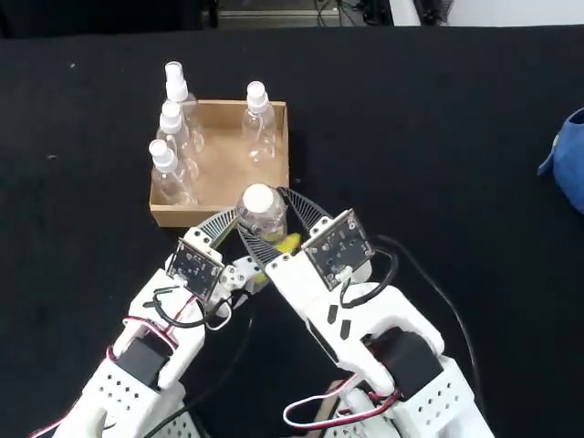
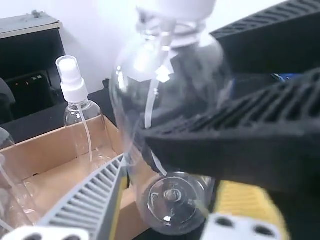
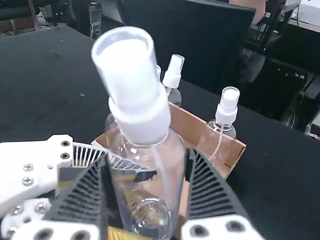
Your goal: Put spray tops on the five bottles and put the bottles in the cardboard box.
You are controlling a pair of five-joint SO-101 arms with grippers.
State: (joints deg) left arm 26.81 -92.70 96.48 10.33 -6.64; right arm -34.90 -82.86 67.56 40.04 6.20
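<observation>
A clear bottle (image 1: pixel 260 208) with a white spray top is held up off the table at the front wall of the cardboard box (image 1: pixel 222 172). My left gripper (image 1: pixel 239 232) is opening around its lower body from the near left. My right gripper (image 1: pixel 275 219) is shut on it from the near right. In the left wrist view the bottle (image 2: pixel 170 100) sits between a grey ribbed finger (image 2: pixel 87 202) and a black one. From the right wrist, black fingers (image 3: pixel 207 187) flank the bottle (image 3: pixel 145 150). Several capped bottles (image 1: pixel 171 137) stand inside the box, one at its far right corner (image 1: pixel 258 114).
A blue object (image 1: pixel 570 164) lies at the right edge of the black table. Both arm bases and their cables (image 1: pixel 429 283) fill the near middle. Open tabletop stretches right of the box and at the far left.
</observation>
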